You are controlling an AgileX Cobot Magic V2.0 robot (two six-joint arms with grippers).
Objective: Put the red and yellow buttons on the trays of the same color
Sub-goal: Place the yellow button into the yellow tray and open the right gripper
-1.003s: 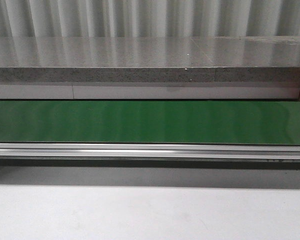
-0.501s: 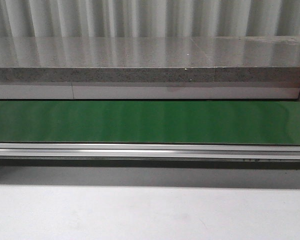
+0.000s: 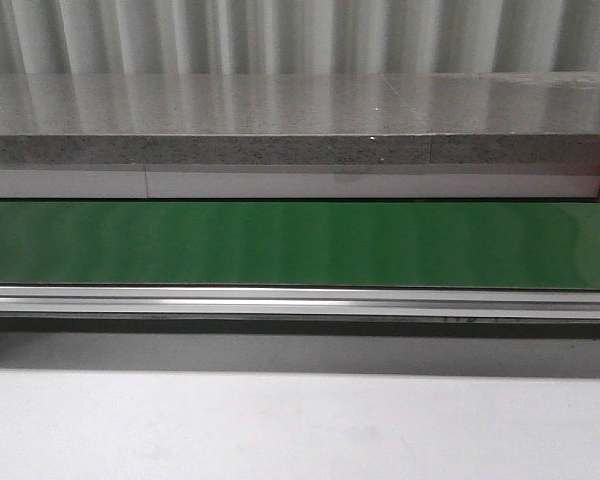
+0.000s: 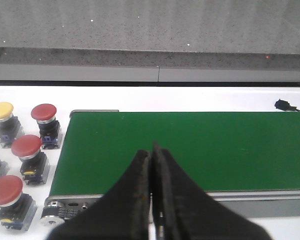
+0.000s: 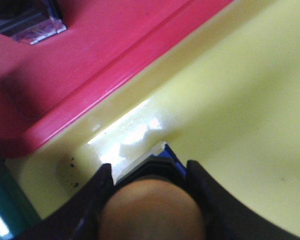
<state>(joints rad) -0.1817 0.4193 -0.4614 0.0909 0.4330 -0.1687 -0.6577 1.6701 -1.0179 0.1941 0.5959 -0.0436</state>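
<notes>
Right claw [image 5: 151, 200] clamped on a yellow button [image 5: 151, 212], one dark finger [image 5: 92, 197] on each side of its domed cap, the blue-edged base poking out beyond the cap. Held low over the yellow tray [image 5: 240, 95], near its inner corner; touching the tray floor or not, impossible to tell. Red tray [image 5: 100, 45] just beside, rims side by side, with the base of another button [image 5: 26, 21] sitting in it at the far edge of view. Left claw [image 4: 151, 187] pressed together, nothing between the fingers, hovering over the near edge of the green belt [image 4: 190, 147]. Off the end of that belt, a cluster of buttons stood on the white table [image 4: 190, 92]: a yellow one [image 4: 2, 111] farthest back, then three red ones [image 4: 43, 112] [image 4: 26, 146] [image 4: 6, 190] in a loose staggered line. Front camera caught only the bare green belt [image 3: 300, 245] and its metal rail [image 3: 300, 302]; neither arm in that shot.
</notes>
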